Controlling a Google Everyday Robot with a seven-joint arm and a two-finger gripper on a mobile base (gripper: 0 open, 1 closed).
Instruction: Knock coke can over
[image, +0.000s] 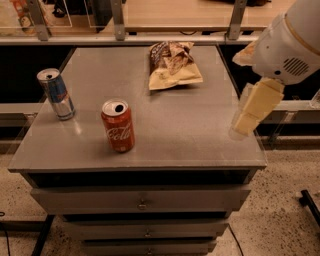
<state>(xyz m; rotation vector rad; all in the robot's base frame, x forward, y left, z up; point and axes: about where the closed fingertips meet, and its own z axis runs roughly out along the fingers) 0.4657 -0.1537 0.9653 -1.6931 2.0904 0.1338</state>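
Gripper (241, 126) right of upright cylindrical coke can (118, 125)

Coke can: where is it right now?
Camera view: coke can stands upright front-left on the cabinet top, right of the blue can; gripper hovers at the right edge.

One coke can (118, 125), one blue can (56, 93), one bag (173, 65), right-side tool (243, 127)
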